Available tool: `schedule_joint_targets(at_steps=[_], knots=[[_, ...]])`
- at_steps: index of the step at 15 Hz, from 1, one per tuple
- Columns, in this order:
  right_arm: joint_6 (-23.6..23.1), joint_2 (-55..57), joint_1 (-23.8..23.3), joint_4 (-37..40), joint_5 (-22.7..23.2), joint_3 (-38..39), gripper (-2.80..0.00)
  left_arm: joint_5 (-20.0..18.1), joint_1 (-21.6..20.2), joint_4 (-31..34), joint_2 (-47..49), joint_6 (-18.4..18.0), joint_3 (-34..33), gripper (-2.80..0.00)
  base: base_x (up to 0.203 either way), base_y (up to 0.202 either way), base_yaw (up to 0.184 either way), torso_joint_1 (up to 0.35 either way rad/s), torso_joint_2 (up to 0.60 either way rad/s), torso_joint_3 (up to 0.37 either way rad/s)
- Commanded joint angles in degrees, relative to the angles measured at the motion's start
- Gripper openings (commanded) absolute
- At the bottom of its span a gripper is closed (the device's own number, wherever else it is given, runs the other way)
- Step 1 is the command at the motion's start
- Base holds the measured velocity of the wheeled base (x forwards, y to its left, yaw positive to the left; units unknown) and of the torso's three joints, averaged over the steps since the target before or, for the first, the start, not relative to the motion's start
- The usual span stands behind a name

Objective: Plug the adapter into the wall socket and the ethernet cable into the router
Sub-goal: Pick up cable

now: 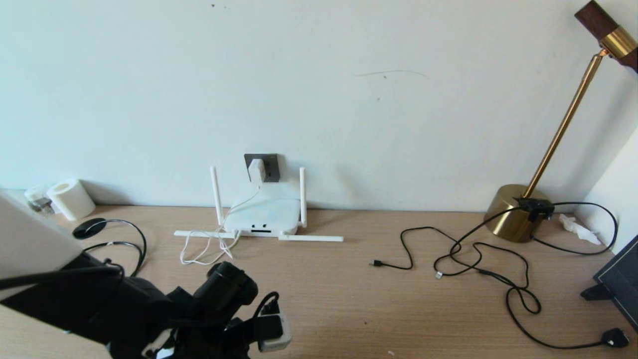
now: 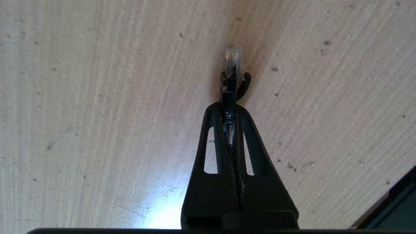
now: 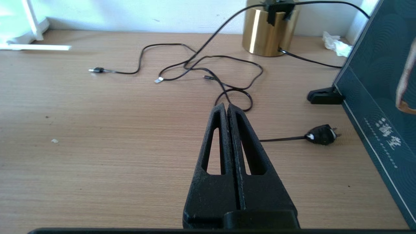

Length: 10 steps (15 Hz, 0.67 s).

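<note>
The white adapter [image 1: 256, 171] sits in the dark grey wall socket [image 1: 269, 167], and its thin white cord hangs down to the table. Under them stands the white router [image 1: 261, 214] with its antennas, dark ports facing me. My left gripper [image 2: 229, 105] is shut on the ethernet cable's plug [image 2: 232, 65]; the clear tip sticks out past the fingertips, just above bare wood. The left arm [image 1: 219, 304] is low at the front left, with black cable [image 1: 143, 247] looping behind it. My right gripper [image 3: 226, 105] is shut and empty over the table's right side.
A brass lamp base [image 1: 513, 212] stands at the back right, with thin black cables [image 1: 478, 259] sprawled in front and a black plug [image 1: 615, 338] near the front edge. A dark panel [image 1: 618, 284] leans at the far right. A paper roll [image 1: 72, 199] sits back left.
</note>
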<state>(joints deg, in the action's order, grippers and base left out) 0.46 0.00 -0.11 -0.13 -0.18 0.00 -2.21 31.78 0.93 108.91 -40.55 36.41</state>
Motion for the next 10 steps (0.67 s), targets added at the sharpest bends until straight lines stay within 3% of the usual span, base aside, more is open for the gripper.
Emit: schedule_joint_targets(at_steps=[1, 7, 10], knots=[[-0.02, 0.0, 0.02, -0.04, 0.0, 0.0, -2.8, -0.05, 0.04, 0.22, -0.59, -0.24, -0.4, -2.8, 0.0, 0.0, 0.0, 0.0, 0.0, 0.0], [-0.02, 0.0, 0.02, -0.04, 0.0, 0.0, -2.8, -0.38, -0.16, 0.83, -6.62, -0.16, 0.32, -2.8, 0.0, 0.0, 0.0, 0.0, 0.0, 0.0], [-0.09, 0.0, 0.02, -0.04, 0.0, 0.0, -2.8, -1.44, -0.37, 3.51, -13.07, -0.01, 7.1, -2.8, 0.0, 0.0, 0.0, 0.0, 0.0, 0.0]])
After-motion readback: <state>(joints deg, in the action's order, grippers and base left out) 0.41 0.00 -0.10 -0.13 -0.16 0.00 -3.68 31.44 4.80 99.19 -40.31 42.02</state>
